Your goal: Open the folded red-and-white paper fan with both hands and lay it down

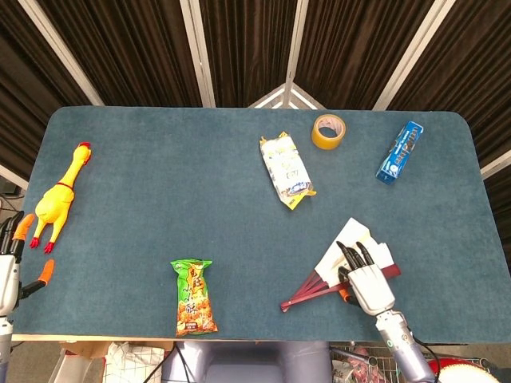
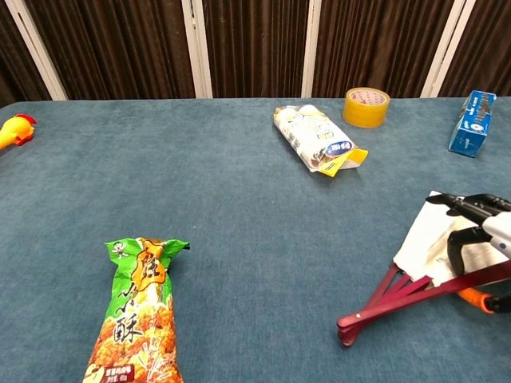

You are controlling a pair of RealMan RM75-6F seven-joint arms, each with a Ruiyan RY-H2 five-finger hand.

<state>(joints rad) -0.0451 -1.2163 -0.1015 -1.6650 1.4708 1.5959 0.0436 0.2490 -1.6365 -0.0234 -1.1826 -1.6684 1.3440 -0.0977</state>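
The red-and-white paper fan [image 1: 349, 242] lies partly spread near the table's front right, its red ribs [image 1: 307, 292] meeting at a pivot that points left. My right hand [image 1: 366, 279] sits on its right part, dark fingers [image 1: 351, 255] over the white paper and the orange-tipped thumb under the outer red rib, gripping it. In the chest view the fan [image 2: 421, 243] and the same right hand [image 2: 483, 227] show at the right edge, with the outer rib raised a little. My left hand [image 1: 12, 255] hangs off the table's left front corner, fingers apart, holding nothing.
A yellow rubber chicken [image 1: 56, 199] lies at the left edge. A green snack bag [image 1: 194, 297] sits front centre. Further back are a white snack pack [image 1: 286, 169], a yellow tape roll [image 1: 328, 131] and a blue box [image 1: 400, 152].
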